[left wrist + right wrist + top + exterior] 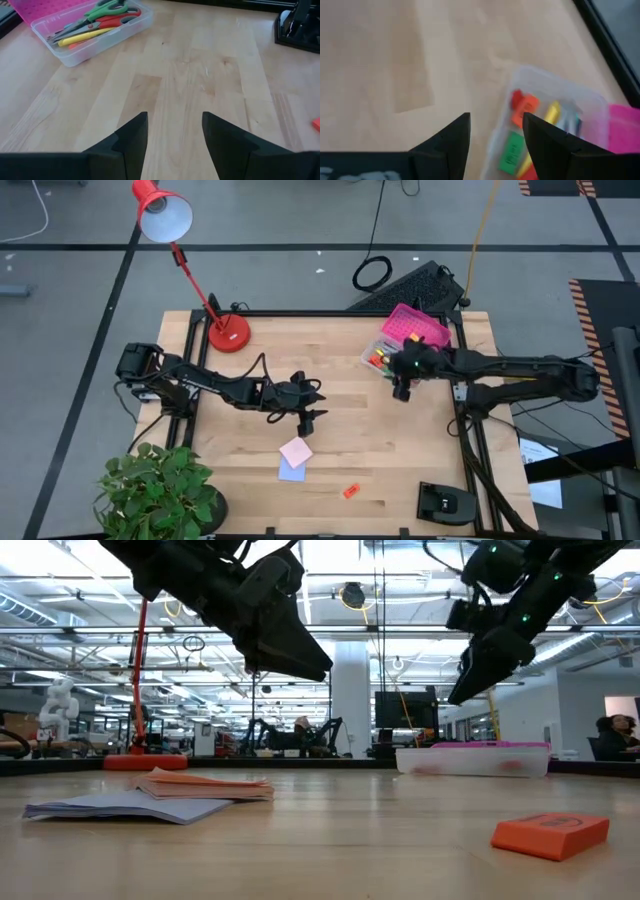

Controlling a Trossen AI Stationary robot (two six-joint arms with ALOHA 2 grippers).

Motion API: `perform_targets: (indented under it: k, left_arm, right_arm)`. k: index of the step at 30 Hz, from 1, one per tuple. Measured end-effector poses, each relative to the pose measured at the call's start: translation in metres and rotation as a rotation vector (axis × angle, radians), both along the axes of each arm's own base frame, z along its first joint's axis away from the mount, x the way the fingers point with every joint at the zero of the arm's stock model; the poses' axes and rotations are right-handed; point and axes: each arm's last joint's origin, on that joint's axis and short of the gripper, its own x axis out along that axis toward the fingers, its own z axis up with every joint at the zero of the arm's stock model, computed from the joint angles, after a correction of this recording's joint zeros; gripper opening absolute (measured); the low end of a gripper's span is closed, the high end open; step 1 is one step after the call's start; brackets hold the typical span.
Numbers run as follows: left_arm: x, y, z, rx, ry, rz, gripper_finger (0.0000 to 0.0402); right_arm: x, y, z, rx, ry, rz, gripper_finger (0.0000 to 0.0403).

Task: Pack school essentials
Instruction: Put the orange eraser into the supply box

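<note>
Clear plastic box (pixel 395 352) with pink lid (pixel 416 326) sits at the table's far right, already holding green- and red-handled scissors (pixel 102 14) and small erasers; the right gripper (pixel 402 392) hangs just beside its near edge, fingers spread, empty. Pink square sticky-note pad (pixel 296 450) lies overlapping the lavender pad (pixel 290 470) mid-table near the front: light, flat, floppy, likely best pinched across opposite edges; the left gripper (pixel 310 420) hovers high up behind the pads, spread, empty. Tiny orange eraser (pixel 351 491) lies near the front edge: light, firm, probably grippy, take by its long sides.
</note>
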Motion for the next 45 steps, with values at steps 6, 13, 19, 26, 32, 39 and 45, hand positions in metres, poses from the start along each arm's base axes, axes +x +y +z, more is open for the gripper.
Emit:
perform_targets:
  k: [6, 13, 19, 26, 32, 39, 45]
  left_arm:
    - [0.000, -0.001, 0.000, -0.017, -0.003, 0.015, 0.0191]
    - [-0.002, -0.018, 0.000, -0.012, -0.010, 0.026, 0.0191]
    - [-0.007, -0.041, 0.001, -0.021, -0.024, 0.040, 0.0191]
    - [-0.013, -0.063, 0.001, -0.034, -0.043, 0.065, 0.0191]
    - [-0.018, -0.077, 0.001, -0.048, -0.057, 0.081, 0.0191]
    - [-0.022, -0.085, 0.001, -0.062, -0.056, 0.082, 0.0191]
    - [-0.022, -0.085, 0.000, -0.045, -0.050, 0.071, 0.0191]
  right_arm:
    - [0.011, 0.031, 0.003, 0.007, -0.055, 0.148, 0.0174]
    - [0.016, 0.071, 0.006, 0.061, -0.117, 0.286, 0.0174]
    - [0.016, 0.111, 0.000, 0.082, -0.113, 0.352, 0.0174]
    - [0.023, 0.163, -0.009, 0.108, -0.218, 0.461, 0.0191]
    - [0.035, 0.193, -0.025, 0.158, -0.291, 0.525, 0.0234]
    - [0.047, 0.221, -0.050, 0.198, -0.318, 0.599, 0.0249]
    - [0.063, 0.236, -0.070, 0.169, -0.289, 0.631, 0.0249]
